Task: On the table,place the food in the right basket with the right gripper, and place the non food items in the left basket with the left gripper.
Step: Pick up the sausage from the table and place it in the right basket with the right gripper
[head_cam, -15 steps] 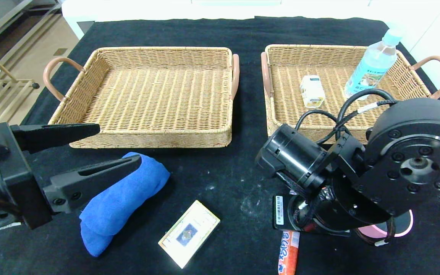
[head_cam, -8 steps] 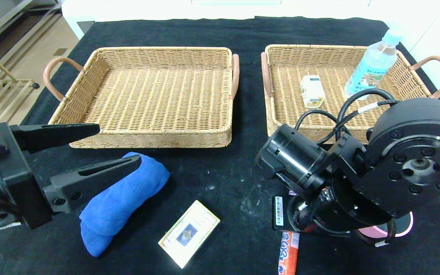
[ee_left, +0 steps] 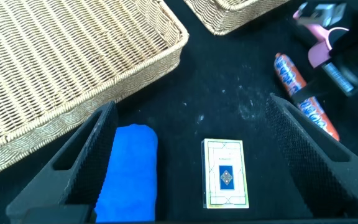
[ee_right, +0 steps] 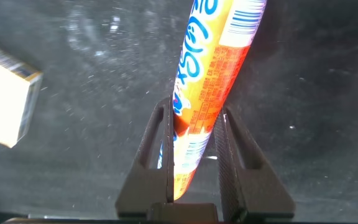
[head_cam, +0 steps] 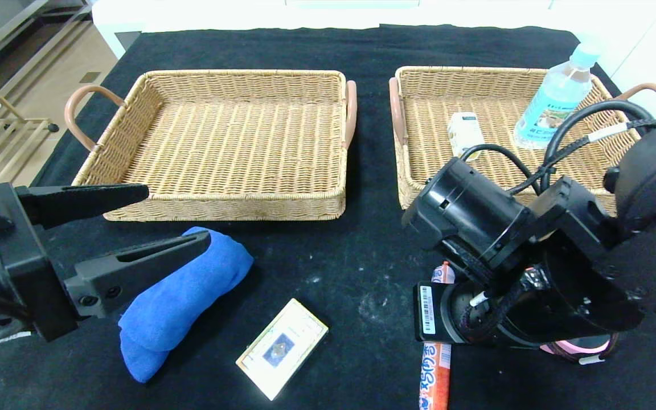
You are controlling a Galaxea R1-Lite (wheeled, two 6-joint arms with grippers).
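Your right hand (ee_right: 194, 158) has risen only slightly, closed near one end of the orange sausage stick (ee_right: 207, 93), so the long free end, seemingly still low over the counter (head_cam: 333, 267), may catch the rim and slip out.
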